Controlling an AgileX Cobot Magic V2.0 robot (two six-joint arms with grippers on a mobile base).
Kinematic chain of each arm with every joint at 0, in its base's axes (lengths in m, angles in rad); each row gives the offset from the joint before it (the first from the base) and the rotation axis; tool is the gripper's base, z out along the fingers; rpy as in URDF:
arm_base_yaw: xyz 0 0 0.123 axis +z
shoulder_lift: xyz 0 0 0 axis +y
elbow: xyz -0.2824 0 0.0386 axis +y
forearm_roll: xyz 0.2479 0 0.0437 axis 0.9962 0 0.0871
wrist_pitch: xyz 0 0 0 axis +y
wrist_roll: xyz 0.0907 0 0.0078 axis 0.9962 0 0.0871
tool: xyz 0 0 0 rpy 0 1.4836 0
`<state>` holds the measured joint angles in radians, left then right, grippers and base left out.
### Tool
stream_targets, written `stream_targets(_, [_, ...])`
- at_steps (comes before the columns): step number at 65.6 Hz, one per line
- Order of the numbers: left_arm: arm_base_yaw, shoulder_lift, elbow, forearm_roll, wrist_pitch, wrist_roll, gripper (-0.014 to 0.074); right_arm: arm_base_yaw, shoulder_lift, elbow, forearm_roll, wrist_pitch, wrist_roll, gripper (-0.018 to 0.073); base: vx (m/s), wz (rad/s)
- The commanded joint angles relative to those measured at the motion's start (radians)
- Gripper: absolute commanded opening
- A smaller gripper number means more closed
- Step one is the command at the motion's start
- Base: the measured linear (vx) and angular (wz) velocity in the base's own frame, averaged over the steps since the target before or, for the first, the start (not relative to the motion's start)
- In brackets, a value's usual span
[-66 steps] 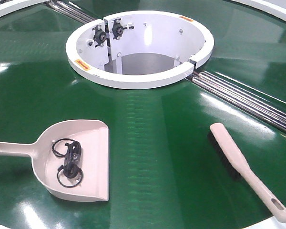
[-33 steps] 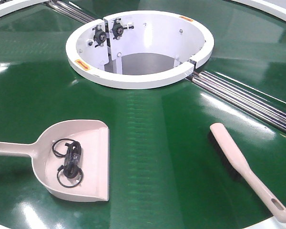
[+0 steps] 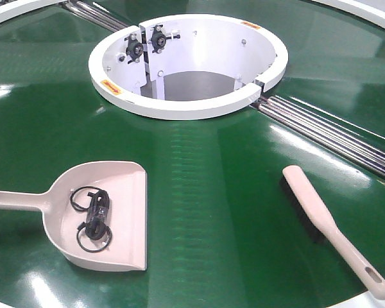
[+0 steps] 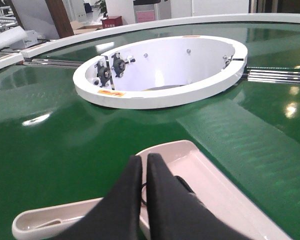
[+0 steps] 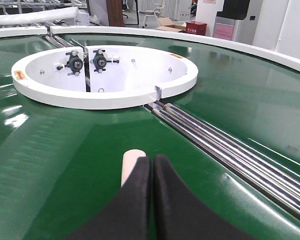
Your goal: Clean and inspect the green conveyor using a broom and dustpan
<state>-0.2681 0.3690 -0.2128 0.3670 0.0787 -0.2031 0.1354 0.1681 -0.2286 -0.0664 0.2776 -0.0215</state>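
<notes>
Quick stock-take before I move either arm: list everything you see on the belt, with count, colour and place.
green conveyor: one, dark green, ring-shaped belt under everything.
white ring: one, white, rims the central opening.
metal rollers: two visible bands, silver, one running up-left and one running right from the ring.
dustpan: one, beige-pink, near left, handle pointing left.
black cable bundle: one, black, lying inside the dustpan.
broom: one, beige with dark bristles, near right.
left gripper: black, shut, above the dustpan.
right gripper: black, shut, above the broom.
</notes>
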Motion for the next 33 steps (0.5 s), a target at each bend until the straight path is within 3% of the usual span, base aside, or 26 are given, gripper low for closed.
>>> stream_targets(1, [-0.004, 0.006, -0.028, 0.002, -0.1, -0.011, -0.0008, -0.003, 0.011, -0.027, -0.002, -0.079, 0.002, -0.0008, 0.0, 0.0])
stream_targets(33, [-0.004, 0.006, -0.028, 0.003, -0.099, -0.011, -0.0006, -0.003, 0.011, -0.027, -0.004, -0.077, 0.002, -0.0008, 0.0, 0.0])
